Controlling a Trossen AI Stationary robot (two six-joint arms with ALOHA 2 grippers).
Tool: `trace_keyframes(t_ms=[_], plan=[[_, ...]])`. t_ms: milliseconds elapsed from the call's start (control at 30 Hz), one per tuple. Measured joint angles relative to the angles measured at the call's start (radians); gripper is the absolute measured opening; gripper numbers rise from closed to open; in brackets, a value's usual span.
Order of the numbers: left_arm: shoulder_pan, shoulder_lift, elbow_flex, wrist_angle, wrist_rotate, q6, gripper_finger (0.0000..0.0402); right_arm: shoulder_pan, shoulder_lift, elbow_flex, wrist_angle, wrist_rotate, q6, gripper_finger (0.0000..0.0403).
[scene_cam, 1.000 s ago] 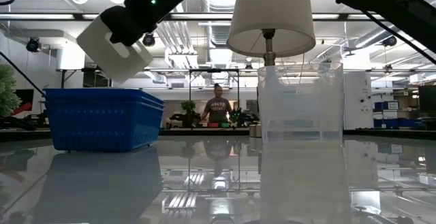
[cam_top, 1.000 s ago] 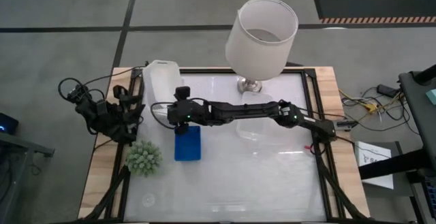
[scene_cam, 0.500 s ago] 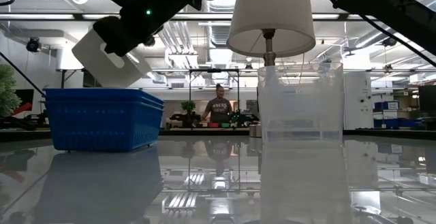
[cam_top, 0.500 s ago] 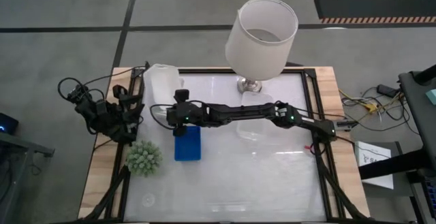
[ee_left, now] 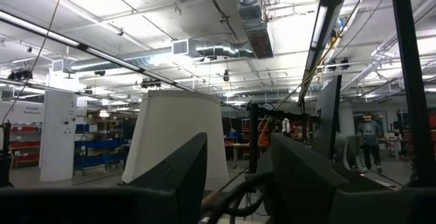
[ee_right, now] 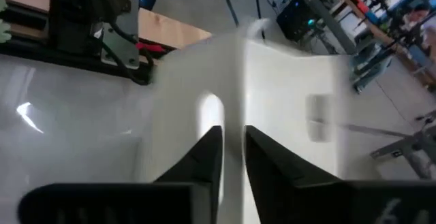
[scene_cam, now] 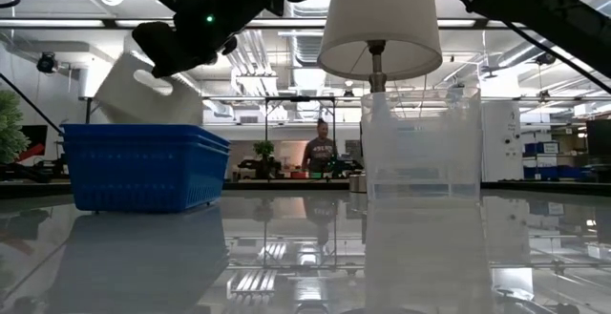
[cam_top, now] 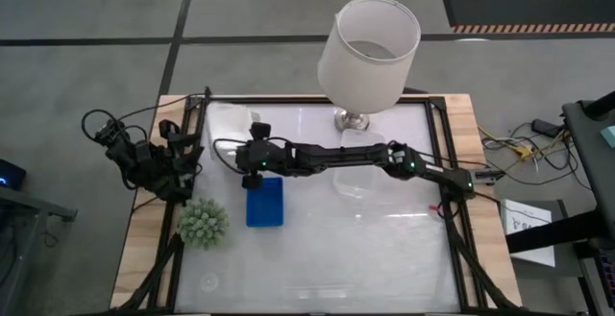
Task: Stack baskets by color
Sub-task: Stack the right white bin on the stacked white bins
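R gripper (cam_top: 252, 141): behind the blue basket (cam_top: 264, 202), fingers narrowly parted astride the white basket (scene_cam: 143, 90) wall by its handle slot; can't tell if still pinching.
White basket: tilted, low edge hidden behind blue basket, w/ rim near table's back-left corner.
L gripper (cam_top: 183, 145): parked left of blue basket, off the glass, fingers spread, empty.
Clear baskets (scene_cam: 420, 142): right of blue basket, by lamp (cam_top: 369, 42).
Risk 1: grip loosening while tilted, so white may drop crooked or tip.
Risk 2: may clip blue basket's far wall.
Risk 3: white in blue = wrong colour stack.
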Motion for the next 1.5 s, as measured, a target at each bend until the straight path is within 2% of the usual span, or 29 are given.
trace_keyframes(t_ms=[200, 400, 633, 767, 867, 967, 1033, 1300, 1500], plan=[[0.000, 0.000, 0.000, 0.000, 0.000, 0.000, 0.0148, -0.005, 0.000, 0.000, -0.005, -0.008, 0.008, 0.0108], [0.000, 0.000, 0.000, 0.000, 0.000, 0.000, 0.0148, 0.003, -0.018, 0.000, -0.029, -0.010, 0.002, 0.0142], [0.000, 0.001, 0.000, 0.000, 0.000, 0.000, 0.0148, 0.035, -0.070, 0.002, -0.134, -0.011, 0.000, 0.0147], [0.000, 0.005, 0.000, 0.000, -0.007, -0.019, 0.0148, 0.059, -0.120, 0.002, -0.294, -0.012, 0.022, 0.0141], [-0.001, 0.030, 0.016, -0.013, -0.113, -0.048, 0.0148, 0.078, -0.161, 0.000, -0.444, -0.015, 0.076, 0.0132], [-0.001, 0.082, 0.054, -0.073, -0.275, -0.046, 0.0142, 0.100, -0.188, -0.003, -0.597, -0.020, 0.151, 0.0120], [-0.001, 0.134, 0.084, -0.105, -0.337, -0.052, 0.0135, 0.119, -0.194, -0.008, -0.686, -0.019, 0.197, 0.0112], [-0.001, 0.416, 0.178, -0.116, -0.372, -0.135, 0.0103, 0.232, -0.195, -0.045, -0.919, -0.022, 0.313, 0.0090], [0.000, 0.579, 0.277, -0.115, -0.424, -0.157, 0.0077, 0.304, -0.216, -0.140, -0.937, -0.021, 0.359, 0.0084]])
